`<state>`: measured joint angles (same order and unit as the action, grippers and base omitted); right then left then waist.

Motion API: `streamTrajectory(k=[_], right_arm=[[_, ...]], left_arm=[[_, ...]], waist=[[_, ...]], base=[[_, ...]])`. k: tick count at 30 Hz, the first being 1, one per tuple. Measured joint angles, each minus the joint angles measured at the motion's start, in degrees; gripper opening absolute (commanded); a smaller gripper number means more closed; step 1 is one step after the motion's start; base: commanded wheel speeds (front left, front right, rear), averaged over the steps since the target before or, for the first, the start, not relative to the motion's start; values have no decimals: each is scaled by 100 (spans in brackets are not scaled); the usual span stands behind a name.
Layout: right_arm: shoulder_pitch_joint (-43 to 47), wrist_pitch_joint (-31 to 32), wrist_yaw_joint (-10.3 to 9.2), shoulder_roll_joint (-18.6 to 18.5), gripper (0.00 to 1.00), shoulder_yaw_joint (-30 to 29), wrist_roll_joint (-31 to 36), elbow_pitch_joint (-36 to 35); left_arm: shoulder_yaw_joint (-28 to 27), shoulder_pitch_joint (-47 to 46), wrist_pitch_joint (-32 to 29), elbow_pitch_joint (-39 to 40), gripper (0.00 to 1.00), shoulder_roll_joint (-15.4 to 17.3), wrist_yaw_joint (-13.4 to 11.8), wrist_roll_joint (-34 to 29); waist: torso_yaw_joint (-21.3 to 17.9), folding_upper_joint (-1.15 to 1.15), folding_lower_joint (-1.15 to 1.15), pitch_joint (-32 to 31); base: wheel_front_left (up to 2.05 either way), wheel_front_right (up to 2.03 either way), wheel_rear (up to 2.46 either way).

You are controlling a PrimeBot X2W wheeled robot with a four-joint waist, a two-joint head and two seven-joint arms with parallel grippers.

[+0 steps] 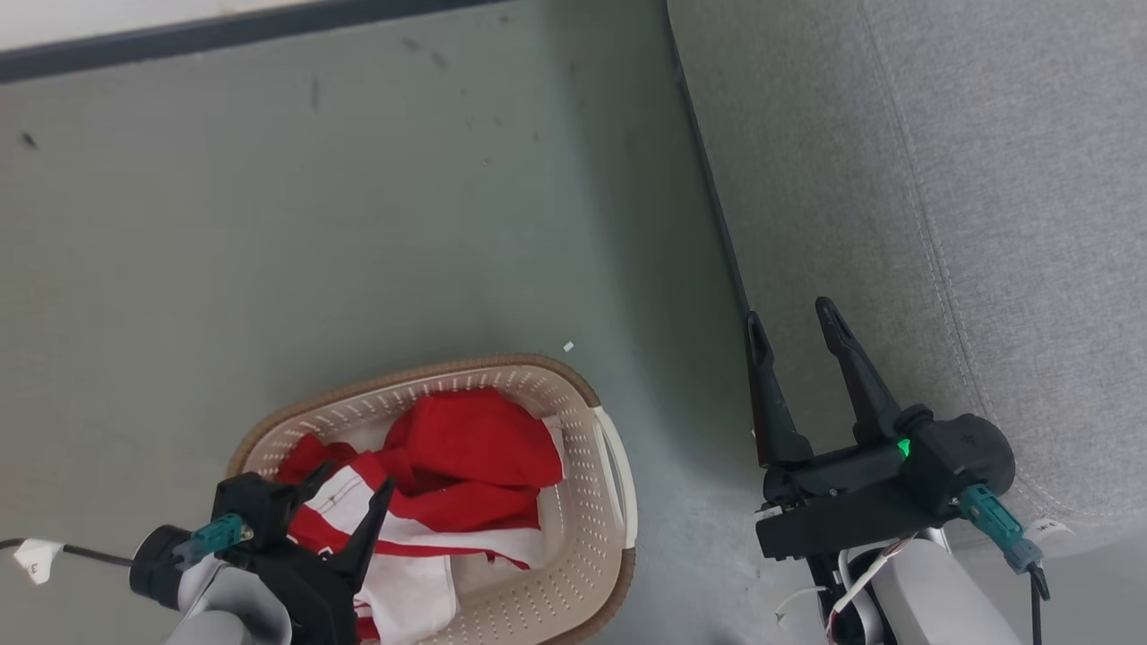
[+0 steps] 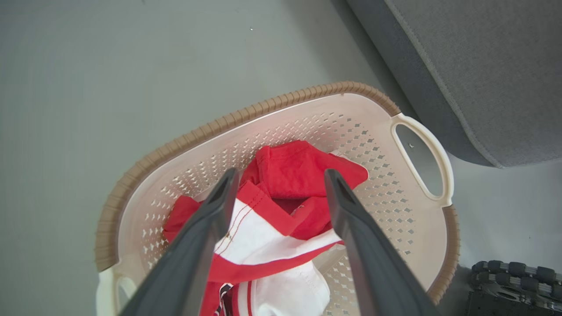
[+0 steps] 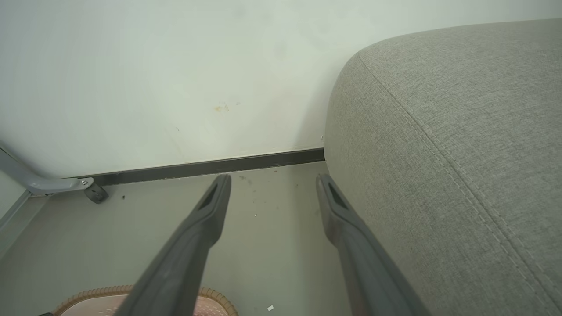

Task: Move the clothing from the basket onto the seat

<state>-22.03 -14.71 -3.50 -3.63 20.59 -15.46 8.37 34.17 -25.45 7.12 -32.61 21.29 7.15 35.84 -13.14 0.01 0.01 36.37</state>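
Note:
Red-and-white clothing [image 1: 466,475] [image 2: 285,206] lies crumpled in the cream basket [image 1: 587,528] [image 2: 145,210] with a brown rim, standing on the floor. My left gripper [image 1: 354,479] [image 2: 279,175] hangs open just above the clothing, fingers spread over the red and white folds, holding nothing. Off to the right, my right gripper [image 1: 793,318] [image 3: 272,180] is open and empty beside the front edge of the grey seat [image 1: 941,224] [image 2: 483,66] [image 3: 461,153]. The basket's rim [image 3: 215,298] peeks in at the bottom of the right wrist view.
Grey-green floor [image 1: 358,224] spreads around the basket. A white wall [image 3: 175,66] with a dark baseboard [image 3: 210,166] runs behind. A metal leg with a caster [image 3: 94,193] stands by the wall at the left. The robot's wheeled base [image 2: 513,285] sits beside the basket.

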Motion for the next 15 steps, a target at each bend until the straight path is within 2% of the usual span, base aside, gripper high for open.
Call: streamTrajectory(k=[15], right_arm=[[-270, 0, -112, 40, 100, 296, 44, -82]], left_arm=[[628, -626, -207, -675, 100, 65, 0, -249]], waist=[[-181, 0, 0, 760]], base=[[0, 0, 0]])
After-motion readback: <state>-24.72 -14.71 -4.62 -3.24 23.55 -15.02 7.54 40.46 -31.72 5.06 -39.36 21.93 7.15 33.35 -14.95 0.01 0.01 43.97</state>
